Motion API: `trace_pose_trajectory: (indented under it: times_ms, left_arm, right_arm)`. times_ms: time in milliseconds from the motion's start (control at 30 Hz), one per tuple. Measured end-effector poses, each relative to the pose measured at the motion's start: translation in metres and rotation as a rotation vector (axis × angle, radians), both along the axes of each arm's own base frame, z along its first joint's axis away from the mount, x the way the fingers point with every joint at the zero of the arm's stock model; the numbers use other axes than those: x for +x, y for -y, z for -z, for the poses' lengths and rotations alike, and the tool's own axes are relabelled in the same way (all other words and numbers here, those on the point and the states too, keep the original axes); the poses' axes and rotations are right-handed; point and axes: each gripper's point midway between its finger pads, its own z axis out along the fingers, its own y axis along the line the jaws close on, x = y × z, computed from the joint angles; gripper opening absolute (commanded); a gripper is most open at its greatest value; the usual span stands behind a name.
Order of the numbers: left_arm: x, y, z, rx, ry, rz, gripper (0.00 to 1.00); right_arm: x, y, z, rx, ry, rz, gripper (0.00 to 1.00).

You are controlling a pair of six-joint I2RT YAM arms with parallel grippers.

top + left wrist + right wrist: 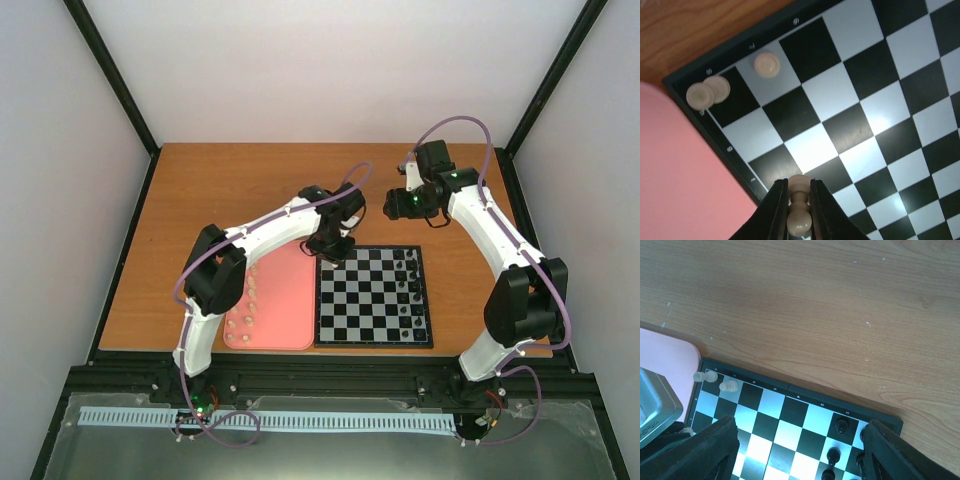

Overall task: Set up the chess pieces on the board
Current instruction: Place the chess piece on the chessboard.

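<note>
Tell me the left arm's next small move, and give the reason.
Probably lower straight down and set the piece on the square beneath. The left gripper has its jaws shut on a small cream-white chess piece, held above the black-and-pale-grey chequered board near its edge by the salmon-pink tray. Two cream-white pieces already sit at the nearby corner.

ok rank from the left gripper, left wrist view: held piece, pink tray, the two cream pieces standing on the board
1. held piece, clamped in the left gripper
2. pink tray, close on the left
3. tied: corner piece and next-square piece, both at the board's far corner, too close to call
</note>
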Motion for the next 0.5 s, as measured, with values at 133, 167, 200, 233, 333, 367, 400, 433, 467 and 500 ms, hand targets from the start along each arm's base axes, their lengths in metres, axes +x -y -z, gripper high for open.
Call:
trace_pose_trajectory:
  times_ms: [133, 167, 200, 233, 333, 367, 400, 433, 467, 500]
  left_arm:
    - [0.011, 0.008, 0.001, -0.03, 0.046, -0.002, 0.04]
    - [0.013, 0.01, 0.001, -0.037, 0.055, -0.003, 0.04]
    - [0.016, 0.012, 0.001, -0.044, 0.064, -0.003, 0.04]
    - [0.017, 0.013, 0.002, -0.046, 0.069, -0.003, 0.04]
    - [0.02, 0.017, 0.009, -0.047, 0.07, -0.003, 0.04]
    - [0.021, 0.017, 0.014, -0.043, 0.066, -0.003, 0.04]
    - [0.021, 0.017, 0.017, -0.039, 0.062, -0.003, 0.04]
    - [0.021, 0.017, 0.021, -0.034, 0.056, -0.003, 0.04]
    - [0.021, 0.017, 0.025, -0.027, 0.051, -0.003, 0.04]
    - [0.021, 0.017, 0.028, -0.022, 0.047, -0.002, 0.04]
  right_arm:
    - [0.0, 0.001, 0.0, -0.007, 0.001, 0.004, 0.69]
    - [0.0, 0.002, 0.0, -0.009, 0.001, 0.005, 0.69]
    - [0.001, 0.003, 0.001, -0.014, 0.002, 0.008, 0.69]
    - [0.001, 0.003, 0.001, -0.016, 0.002, 0.009, 0.69]
    - [0.001, 0.004, 0.001, -0.02, 0.001, 0.011, 0.69]
    - [0.001, 0.004, 0.001, -0.021, 0.001, 0.011, 0.69]
    - [0.001, 0.004, 0.001, -0.021, 0.002, 0.012, 0.69]
    - [0.001, 0.004, 0.001, -0.022, 0.002, 0.012, 0.69]
    - [0.001, 0.004, 0.001, -0.023, 0.002, 0.013, 0.69]
    - [0.001, 0.004, 0.001, -0.023, 0.002, 0.013, 0.69]
